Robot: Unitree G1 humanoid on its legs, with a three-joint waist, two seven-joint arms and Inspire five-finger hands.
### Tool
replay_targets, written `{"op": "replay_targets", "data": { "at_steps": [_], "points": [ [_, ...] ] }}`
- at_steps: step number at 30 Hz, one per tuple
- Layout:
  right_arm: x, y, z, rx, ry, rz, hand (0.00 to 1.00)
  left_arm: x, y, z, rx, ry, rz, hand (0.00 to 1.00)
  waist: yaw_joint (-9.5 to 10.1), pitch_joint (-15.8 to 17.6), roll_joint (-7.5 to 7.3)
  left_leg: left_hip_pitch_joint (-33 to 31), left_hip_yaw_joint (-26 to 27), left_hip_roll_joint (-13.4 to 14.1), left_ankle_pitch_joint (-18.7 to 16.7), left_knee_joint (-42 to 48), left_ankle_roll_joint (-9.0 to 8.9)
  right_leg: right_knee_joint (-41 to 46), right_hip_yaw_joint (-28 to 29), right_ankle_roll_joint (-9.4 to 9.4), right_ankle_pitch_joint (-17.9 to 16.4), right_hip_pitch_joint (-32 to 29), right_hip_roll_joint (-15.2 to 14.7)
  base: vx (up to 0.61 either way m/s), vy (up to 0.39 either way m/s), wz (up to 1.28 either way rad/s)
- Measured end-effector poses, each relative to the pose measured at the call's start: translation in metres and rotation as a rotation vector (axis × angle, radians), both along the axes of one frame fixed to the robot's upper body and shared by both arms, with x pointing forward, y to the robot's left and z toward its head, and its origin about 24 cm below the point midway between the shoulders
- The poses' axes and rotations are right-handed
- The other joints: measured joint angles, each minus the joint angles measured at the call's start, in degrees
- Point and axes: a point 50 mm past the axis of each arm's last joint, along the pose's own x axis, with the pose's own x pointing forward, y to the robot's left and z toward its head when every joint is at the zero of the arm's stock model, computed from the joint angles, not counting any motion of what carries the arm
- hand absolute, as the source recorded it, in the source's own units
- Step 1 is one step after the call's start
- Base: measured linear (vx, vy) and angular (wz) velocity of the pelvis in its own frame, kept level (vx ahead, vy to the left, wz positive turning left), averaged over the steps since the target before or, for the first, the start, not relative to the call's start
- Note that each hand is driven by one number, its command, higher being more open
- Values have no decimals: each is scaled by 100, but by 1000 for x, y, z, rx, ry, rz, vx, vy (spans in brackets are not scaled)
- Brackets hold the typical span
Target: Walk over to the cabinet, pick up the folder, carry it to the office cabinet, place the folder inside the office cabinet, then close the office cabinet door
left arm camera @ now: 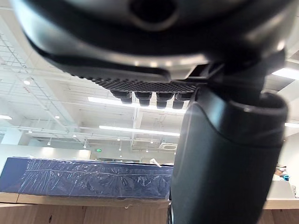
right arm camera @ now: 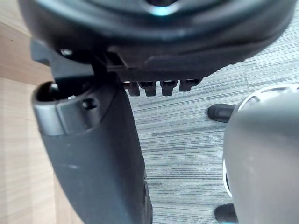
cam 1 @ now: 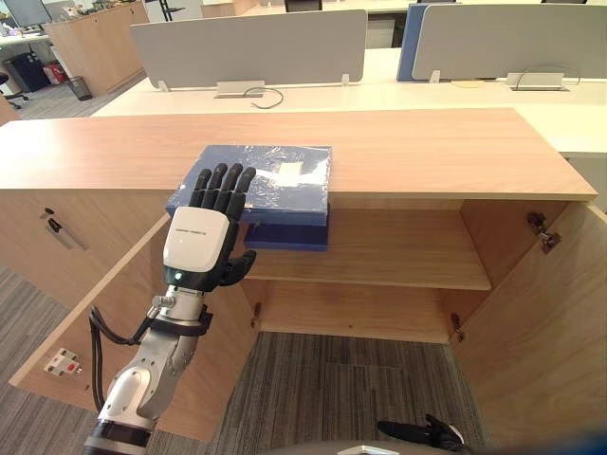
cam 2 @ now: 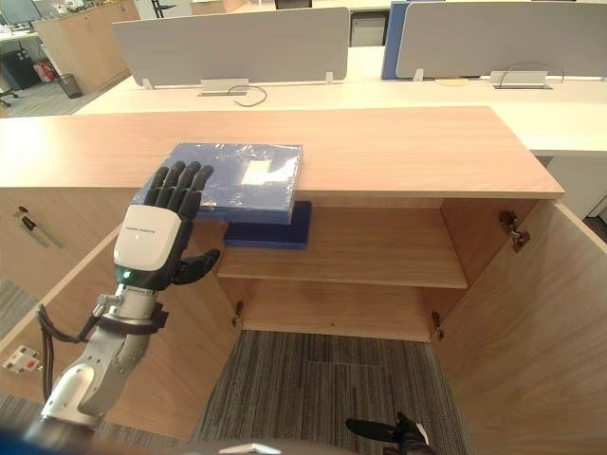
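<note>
The left robot hand (cam 1: 197,245) is raised with its back to the camera, its fingers (cam 1: 220,187) straight and slightly spread and its thumb out to the side, clamped on nothing. Its fingertips lie over the near left corner of the flat blue folder wrapped in clear plastic film (cam 1: 285,180); I cannot tell whether they touch it. The folder lies flat on top of the low light-wood cabinet (cam 1: 427,152), just beyond and to the right of this robot hand, its near edge jutting out past the cabinet's front edge.

Both cabinet doors stand open: the left wooden door (cam 1: 104,322) is below and beside the left robot hand, and the right wooden door (cam 1: 550,322) is well apart on the far side. On the inner wooden shelf (cam 1: 398,251), just right of the thumb and under the folder's overhang, lies a dark blue flat thing (cam 1: 289,235).

The right robot hand (cam 1: 422,434) hangs low above the grey striped carpet (cam 1: 332,389), fingers relaxed and empty.
</note>
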Motion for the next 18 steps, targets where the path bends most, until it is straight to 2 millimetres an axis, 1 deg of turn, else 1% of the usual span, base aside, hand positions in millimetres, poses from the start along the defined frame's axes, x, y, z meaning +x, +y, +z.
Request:
{"op": "replay_targets", "data": {
  "at_steps": [4,7,8,13,18],
  "points": [
    [-5,-4,0,-11,12,-2,100,7,2,5,8,-18,10,100,-19,0,0,8,13,5,-1,0,-2,-1,14,-4,5,0,2,0,0,0],
    [-8,-7,0,-25,23,21,100,11,4,8,12,-27,29,100,-69,1,-1,10,28,6,-3,0,-4,-13,30,-7,16,-4,6,0,0,0],
    [-10,-7,0,-27,29,23,100,15,4,9,13,-32,34,100,-73,3,-5,10,36,11,-4,0,-5,-23,37,-11,22,-5,12,0,0,0],
    [-10,-7,0,-30,32,38,100,25,8,14,22,-46,58,100,-128,11,-15,9,80,18,-9,0,-13,-98,78,-29,68,-3,41,-19,0,-5],
    [-10,-7,0,-40,39,75,100,35,14,11,41,-20,80,100,-207,17,-23,33,169,23,-24,0,-35,-159,170,-34,114,-4,61,-21,8,-9]
  ]
}}
